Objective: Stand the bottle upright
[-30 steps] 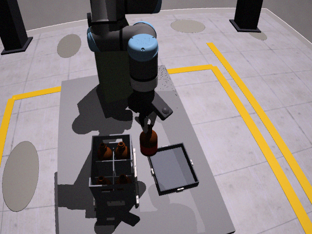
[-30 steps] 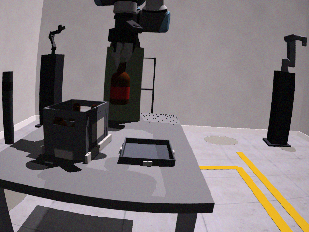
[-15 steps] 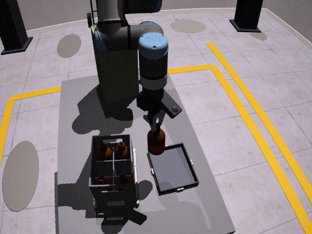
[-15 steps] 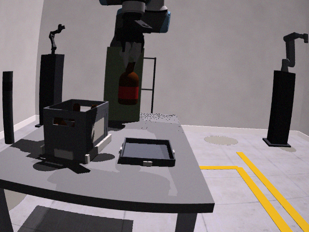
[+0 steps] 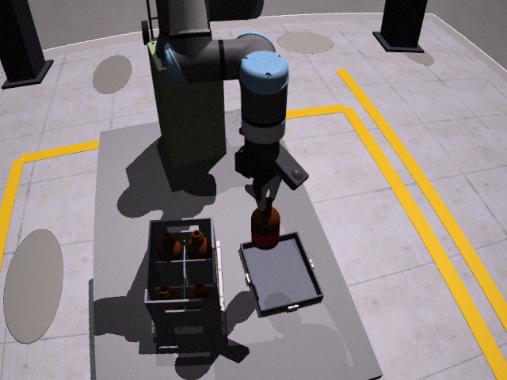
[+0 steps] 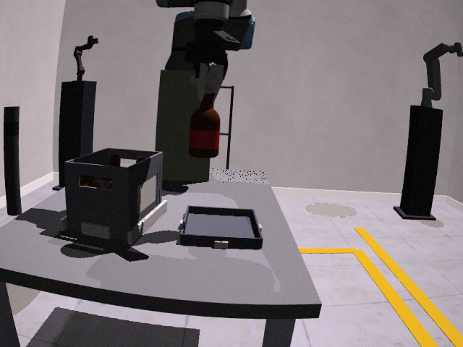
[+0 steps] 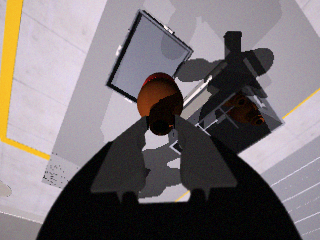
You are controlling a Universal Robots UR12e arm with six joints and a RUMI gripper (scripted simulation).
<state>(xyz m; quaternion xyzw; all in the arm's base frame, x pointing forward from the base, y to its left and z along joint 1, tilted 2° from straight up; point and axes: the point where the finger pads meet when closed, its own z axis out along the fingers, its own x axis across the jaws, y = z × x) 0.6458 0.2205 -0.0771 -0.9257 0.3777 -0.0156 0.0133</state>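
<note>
My gripper [image 5: 266,200] is shut on the neck of a brown bottle with a red label [image 5: 264,226]. The bottle hangs upright, high above the table, near the far edge of the dark tray [image 5: 280,271]. In the side view the bottle [image 6: 204,129] hangs well above the tray [image 6: 221,225], held by the gripper [image 6: 208,90]. The wrist view shows the bottle [image 7: 159,100] between my fingers, over the tray's near corner [image 7: 147,57]. The dark crate [image 5: 184,270] stands left of the tray and holds several brown bottles [image 5: 196,241].
The crate [image 6: 112,194] and tray stand side by side on the grey table. The robot's green pedestal [image 5: 184,114] stands at the table's far end. Black posts [image 6: 420,160] stand on the floor around, away from the table. Yellow floor lines run to the right.
</note>
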